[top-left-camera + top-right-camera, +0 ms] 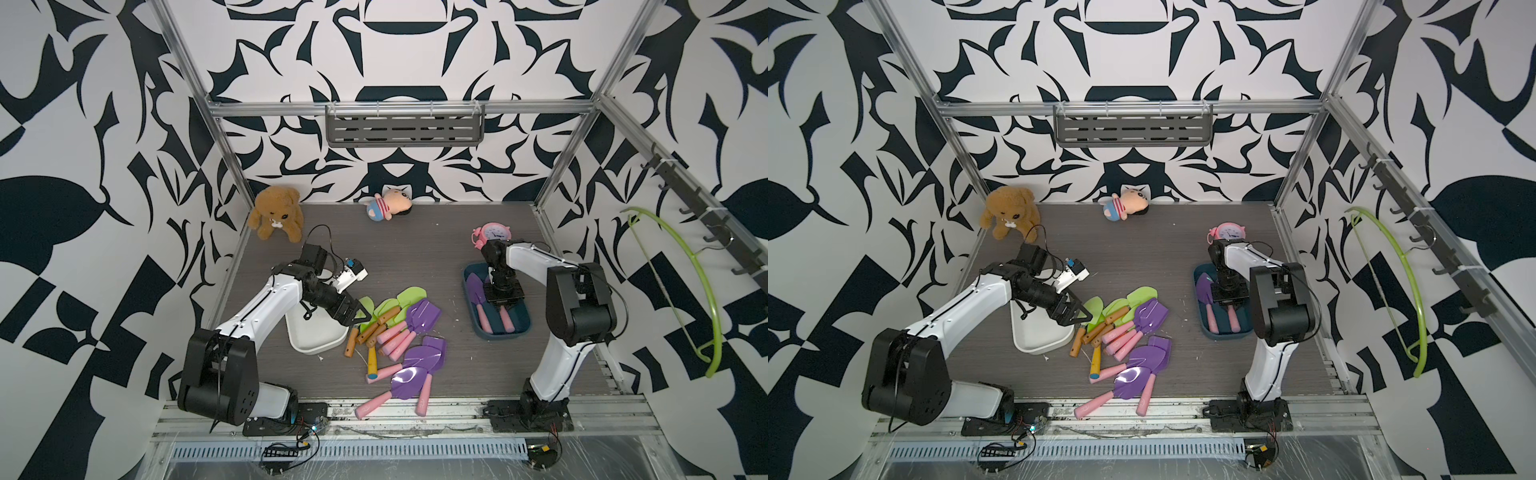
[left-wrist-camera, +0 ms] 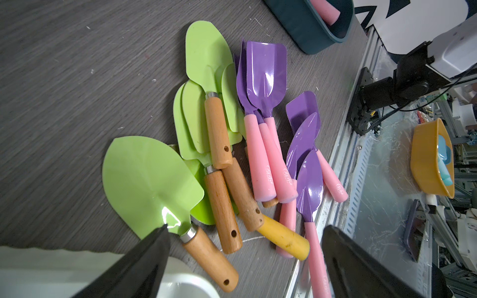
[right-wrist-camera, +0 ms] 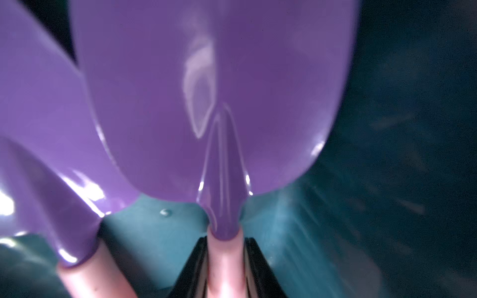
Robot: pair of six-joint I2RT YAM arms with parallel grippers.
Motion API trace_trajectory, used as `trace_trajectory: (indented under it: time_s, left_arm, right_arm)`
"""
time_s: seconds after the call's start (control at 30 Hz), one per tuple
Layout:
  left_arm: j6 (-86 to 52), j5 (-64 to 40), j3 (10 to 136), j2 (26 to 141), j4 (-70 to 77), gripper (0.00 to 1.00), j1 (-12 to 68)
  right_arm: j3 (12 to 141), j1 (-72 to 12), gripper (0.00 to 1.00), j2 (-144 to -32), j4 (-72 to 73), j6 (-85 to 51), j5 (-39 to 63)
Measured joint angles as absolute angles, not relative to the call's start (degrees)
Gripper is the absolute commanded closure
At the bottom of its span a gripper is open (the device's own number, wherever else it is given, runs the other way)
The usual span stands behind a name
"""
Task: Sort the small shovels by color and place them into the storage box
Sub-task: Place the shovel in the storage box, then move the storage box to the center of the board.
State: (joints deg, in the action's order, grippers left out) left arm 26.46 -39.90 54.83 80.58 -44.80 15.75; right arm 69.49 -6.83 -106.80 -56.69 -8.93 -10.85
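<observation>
A pile of small shovels lies mid-table: lime-green blades with brown handles (image 1: 409,295) and purple blades with pink handles (image 1: 424,313), plus one yellow handle (image 2: 284,240). My left gripper (image 1: 359,313) hovers open at the pile's left edge, over the white tray (image 1: 316,340). In the left wrist view its fingers (image 2: 245,229) straddle a brown handle (image 2: 209,255) without touching it. My right gripper (image 1: 503,305) reaches down into the dark blue storage box (image 1: 523,328), which holds two purple shovels (image 1: 473,289). Its fingers (image 3: 225,247) lie close along the pink handle of one of them (image 3: 214,103).
A brown teddy bear (image 1: 276,212), a striped doll (image 1: 388,203) and a pink alarm clock (image 1: 494,232) sit along the back. A green hanger (image 1: 698,282) hangs on the right wall. A metal rail (image 1: 415,411) borders the table's front edge, close to two purple shovels.
</observation>
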Motion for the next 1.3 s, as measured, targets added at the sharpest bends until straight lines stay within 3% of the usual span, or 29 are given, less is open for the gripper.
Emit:
trace_trajectory:
  time_s: [0.37,0.57,0.73,1.3]
  left_arm:
    - [26.4,-39.9,54.9,81.2,-44.8,0.00,15.7]
    - [26.4,-39.9,55.0,81.2,-44.8,0.01,15.7]
    - [26.4,-40.2,55.0,81.2,-44.8,0.00,15.6]
    - [26.4,-40.8,54.9,79.5,-44.5,0.01,14.1]
  right_arm:
    - [70.5,-6.8,0.56,-104.9,-56.9,-9.1,-11.5]
    - [70.7,-7.0,0.45,-90.8,-56.5,-11.8,-3.6]
    - [65.9,-8.4,0.44,-80.0,-50.4,-16.9,7.5]
    - [63.0,-18.2,0.44,-93.4,-40.0,-19.5,8.9]
